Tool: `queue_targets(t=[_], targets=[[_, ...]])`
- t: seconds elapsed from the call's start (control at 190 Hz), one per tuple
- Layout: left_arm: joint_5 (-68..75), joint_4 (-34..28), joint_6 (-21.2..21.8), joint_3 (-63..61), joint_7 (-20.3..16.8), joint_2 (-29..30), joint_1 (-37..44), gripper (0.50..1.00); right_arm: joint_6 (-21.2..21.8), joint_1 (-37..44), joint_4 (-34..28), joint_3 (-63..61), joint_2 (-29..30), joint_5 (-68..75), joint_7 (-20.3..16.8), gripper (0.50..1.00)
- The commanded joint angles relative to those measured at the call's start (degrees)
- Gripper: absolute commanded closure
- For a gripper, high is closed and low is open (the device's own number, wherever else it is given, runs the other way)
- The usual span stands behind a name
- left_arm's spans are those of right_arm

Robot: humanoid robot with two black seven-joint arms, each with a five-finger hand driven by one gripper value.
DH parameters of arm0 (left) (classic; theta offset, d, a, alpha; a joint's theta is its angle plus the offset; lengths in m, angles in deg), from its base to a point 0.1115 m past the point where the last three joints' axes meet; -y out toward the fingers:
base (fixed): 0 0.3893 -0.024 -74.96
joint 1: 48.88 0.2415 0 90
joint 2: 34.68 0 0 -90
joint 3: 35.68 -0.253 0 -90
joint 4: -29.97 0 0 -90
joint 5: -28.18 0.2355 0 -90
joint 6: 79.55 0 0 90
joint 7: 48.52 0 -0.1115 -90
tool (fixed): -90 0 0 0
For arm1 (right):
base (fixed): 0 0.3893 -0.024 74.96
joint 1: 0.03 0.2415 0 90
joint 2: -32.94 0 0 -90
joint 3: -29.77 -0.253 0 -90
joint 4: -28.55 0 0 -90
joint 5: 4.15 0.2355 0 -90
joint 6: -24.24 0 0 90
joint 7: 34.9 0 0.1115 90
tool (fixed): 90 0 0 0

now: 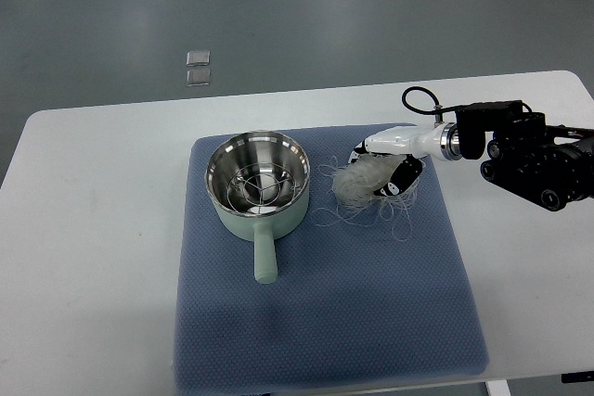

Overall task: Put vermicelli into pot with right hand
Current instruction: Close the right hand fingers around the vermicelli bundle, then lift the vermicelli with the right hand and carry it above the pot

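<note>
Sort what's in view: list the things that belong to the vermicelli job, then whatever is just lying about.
Belongs to the job:
- vermicelli, a loose tangle on the mat
- pot, pale green, steel inside
- right hand, on the vermicelli

Just lying about:
- blue mat under it all
- white table
- two small clear squares on the floor beyond

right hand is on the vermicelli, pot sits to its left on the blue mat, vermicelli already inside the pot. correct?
Not quite. The top view shows the pot holding no vermicelli. The vermicelli lies on the blue mat to the pot's right, where the right hand is on it. The rest is correct.
</note>
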Motion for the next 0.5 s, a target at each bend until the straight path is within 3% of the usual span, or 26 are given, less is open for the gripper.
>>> queue_targets(t=[0.0, 0.258, 0.496], targets=[[-0.01, 0.00, 0.07, -0.01, 0.01, 0.00, 0.00, 0.500, -0.72, 1.69, -0.22, -1.05, -0.86, 1.11, 0.39, 1.000], [-0.01, 0.00, 0.07, -0.01, 0.01, 0.00, 0.00, 0.500, 1.65, 10.92, -0.66, -7.64, -0.78, 10.08, 0.48, 1.000], [-0.01, 0.00, 0.07, 0.08, 0.01, 0.00, 0.00, 0.500, 4.20, 16.19, -4.09, -10.72, 2.74, 13.33, 0.56, 1.000]])
